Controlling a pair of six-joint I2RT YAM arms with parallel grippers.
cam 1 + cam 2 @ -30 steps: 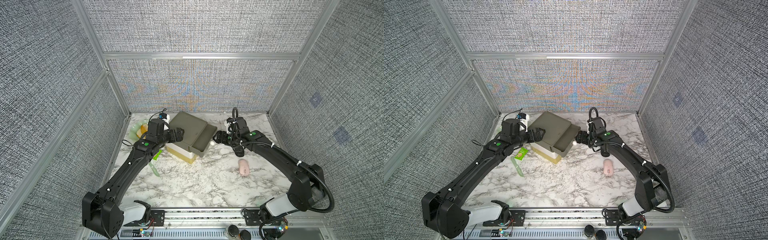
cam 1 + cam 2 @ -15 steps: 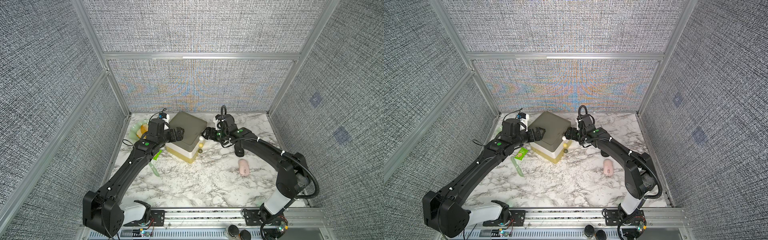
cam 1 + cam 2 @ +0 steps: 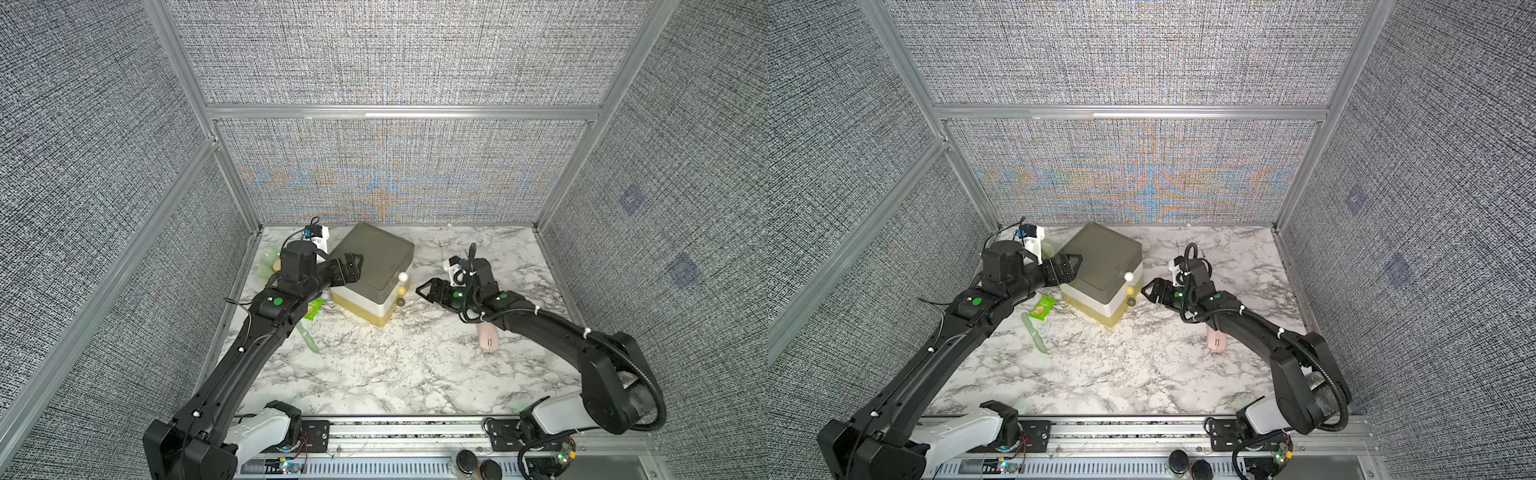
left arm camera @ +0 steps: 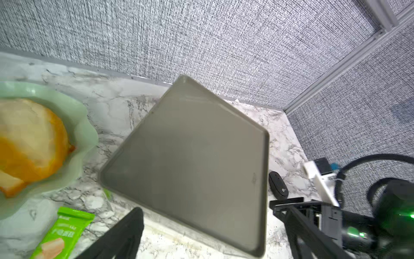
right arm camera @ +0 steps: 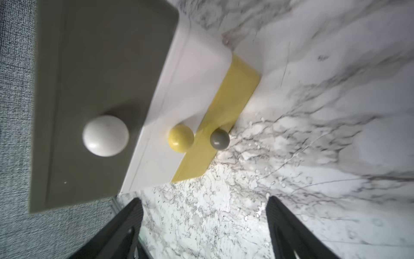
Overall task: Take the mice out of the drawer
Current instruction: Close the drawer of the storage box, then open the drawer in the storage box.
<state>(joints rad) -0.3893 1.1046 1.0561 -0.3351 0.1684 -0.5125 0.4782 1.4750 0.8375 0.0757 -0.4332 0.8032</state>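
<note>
With the drawer chest [image 3: 374, 266] shut and a pink mouse [image 3: 488, 337] and a black mouse [image 4: 277, 185] out on the worktop [image 3: 395, 374] at its front, the spread, empty right hand [image 3: 423, 287] likely must next pinch a knob [image 5: 181, 138] and pull, while the left hand [image 3: 355, 268], also spread, hovers at its top.

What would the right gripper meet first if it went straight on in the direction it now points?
The right gripper would probably meet the drawer unit first, near its yellow knob or grey knob; only bare table lies between. Which knob is unclear.
</note>
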